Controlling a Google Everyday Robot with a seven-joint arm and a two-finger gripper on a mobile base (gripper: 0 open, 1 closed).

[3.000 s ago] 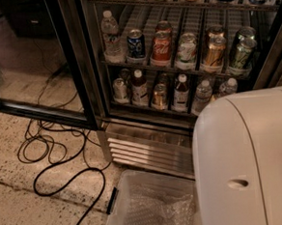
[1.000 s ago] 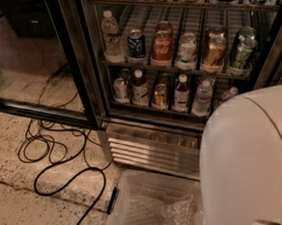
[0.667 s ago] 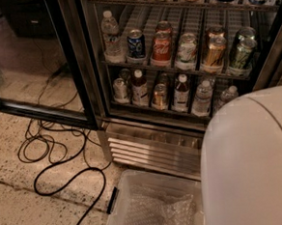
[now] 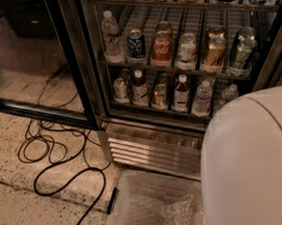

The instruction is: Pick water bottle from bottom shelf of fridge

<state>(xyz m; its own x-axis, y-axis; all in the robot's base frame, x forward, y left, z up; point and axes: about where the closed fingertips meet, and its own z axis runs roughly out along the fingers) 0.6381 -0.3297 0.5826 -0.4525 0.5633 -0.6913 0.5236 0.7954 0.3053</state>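
Dim, warm light falls on a pale speckled floor [image 4: 22, 214], where black cables [image 4: 104, 187] loop and trail across its left half, and a clear plastic bin [image 4: 150, 177] holding bubble wrap [image 4: 158, 215] sits at the lower edge; the gripper is out of view.

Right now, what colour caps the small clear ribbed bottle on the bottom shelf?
White cap on water bottle; camera view; gripper out of sight.

Gripper out of view; fridge [image 4: 153, 151] top cropped.
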